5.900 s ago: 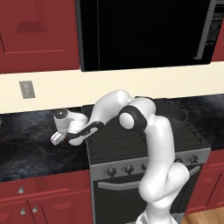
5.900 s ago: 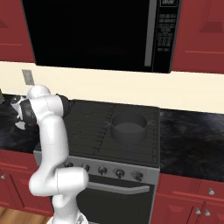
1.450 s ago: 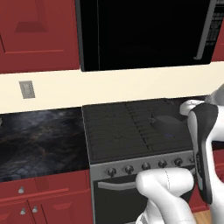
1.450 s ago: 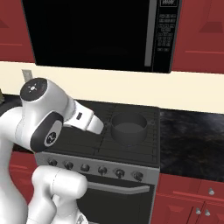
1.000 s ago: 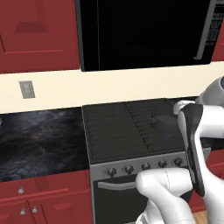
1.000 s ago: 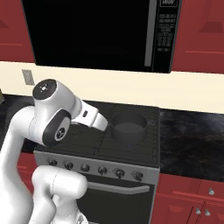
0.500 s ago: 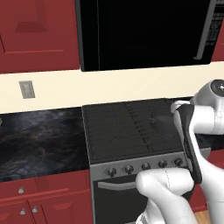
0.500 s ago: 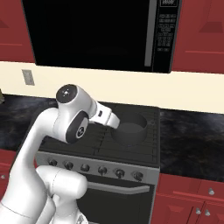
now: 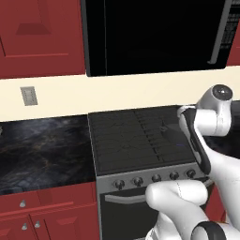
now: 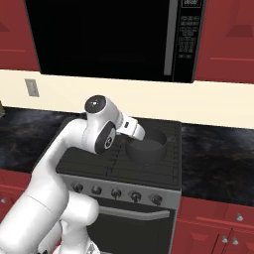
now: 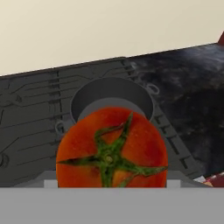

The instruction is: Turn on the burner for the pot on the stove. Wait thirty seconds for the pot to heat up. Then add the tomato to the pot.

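The tomato (image 11: 112, 151), red-orange with a green star-shaped stalk, sits large at the bottom of the hand view, held in my gripper (image 10: 137, 130), which is shut on it. It hides the finger tips. Just beyond it stands the round grey pot (image 11: 112, 97) on the right grate of the black stove (image 10: 94, 159). From the right base view, my hand hangs at the pot's (image 10: 147, 145) left rim, a little above the grates. A row of dark knobs (image 10: 116, 193) lines the grey steel front.
A black microwave (image 10: 104, 37) hangs low over the stove. Dark stone counter (image 10: 213, 158) runs on both sides, with red cabinets (image 9: 42, 35) above and below. My own white arm (image 9: 206, 136) crosses the stove's right side in the left base view.
The arm has swung from the left counter across the stove to the right. Over the last second the hand has moved closer to the pot and now hangs at its rim.
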Tool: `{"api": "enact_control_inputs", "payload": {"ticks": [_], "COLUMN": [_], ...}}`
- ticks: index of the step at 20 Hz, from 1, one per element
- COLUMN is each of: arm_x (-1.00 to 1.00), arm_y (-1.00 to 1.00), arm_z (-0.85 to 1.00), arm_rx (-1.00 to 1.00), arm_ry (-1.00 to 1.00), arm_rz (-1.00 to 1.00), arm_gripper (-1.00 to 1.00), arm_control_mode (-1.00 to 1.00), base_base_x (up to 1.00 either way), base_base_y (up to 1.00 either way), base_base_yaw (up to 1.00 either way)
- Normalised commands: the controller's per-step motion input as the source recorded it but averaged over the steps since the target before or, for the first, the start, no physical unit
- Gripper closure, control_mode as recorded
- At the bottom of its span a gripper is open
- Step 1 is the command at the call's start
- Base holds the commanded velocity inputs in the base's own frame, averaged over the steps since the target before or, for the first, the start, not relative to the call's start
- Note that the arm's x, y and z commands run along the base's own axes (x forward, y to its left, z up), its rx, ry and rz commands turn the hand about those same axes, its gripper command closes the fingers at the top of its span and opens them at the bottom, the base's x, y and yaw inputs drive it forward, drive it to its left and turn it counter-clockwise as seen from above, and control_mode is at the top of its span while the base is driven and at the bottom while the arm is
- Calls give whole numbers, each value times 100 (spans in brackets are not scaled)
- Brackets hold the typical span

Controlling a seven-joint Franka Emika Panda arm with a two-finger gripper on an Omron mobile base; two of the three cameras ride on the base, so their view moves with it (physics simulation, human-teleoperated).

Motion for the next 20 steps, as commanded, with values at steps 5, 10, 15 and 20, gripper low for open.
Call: {"api": "enact_control_inputs", "payload": {"ticks": [5, 10, 15, 20], "arm_x": [50, 42, 22, 26], "arm_y": [-9, -10, -2, -13], "arm_z": [-21, -20, -36, -23], "arm_rx": [0, 0, 0, 0], "arm_ry": [14, 16, 2, 0], "arm_rz": [3, 4, 3, 3], "arm_gripper": [100, 100, 100, 100], "arm_control_mode": [-100, -100, -100, -100], "base_base_x": [0, 0, 0, 0], "base_base_y": [0, 0, 0, 0], "base_base_yaw": [0, 0, 0, 0]}}
